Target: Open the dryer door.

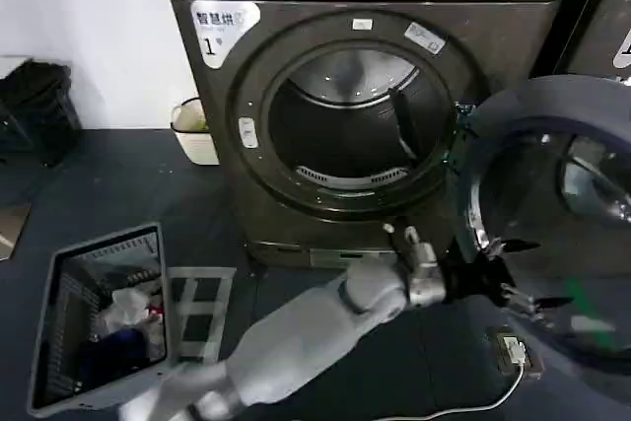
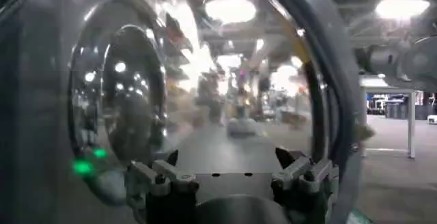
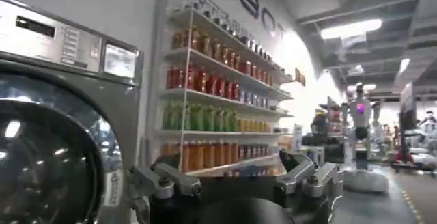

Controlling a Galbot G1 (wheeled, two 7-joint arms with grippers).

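At right of the head view, the dryer door (image 1: 552,214) stands swung wide off the drum opening (image 1: 345,125). Against its lower inner rim sits the left tool (image 1: 508,278), fingers spread, holding nothing; the right tool (image 3: 239,177), also spread, hangs by another machine.

My left arm (image 1: 315,327) wears a smooth, pale grey shell, rounded at the joint like a ball and narrowing toward the wrist. There I see a lighter metal collar with two small studs sticking up from it. Past that, the left gripper (image 1: 515,278) is black, with thin dark fingers (image 1: 518,245) ending in points. In the left wrist view I see its fingers (image 2: 153,174) built from grey metal blocks with screws set in them, mounted on a black body with dark triangular tips. The right gripper (image 3: 235,171) has the same build: grey metal finger blocks, round screw heads, a black rounded housing below.
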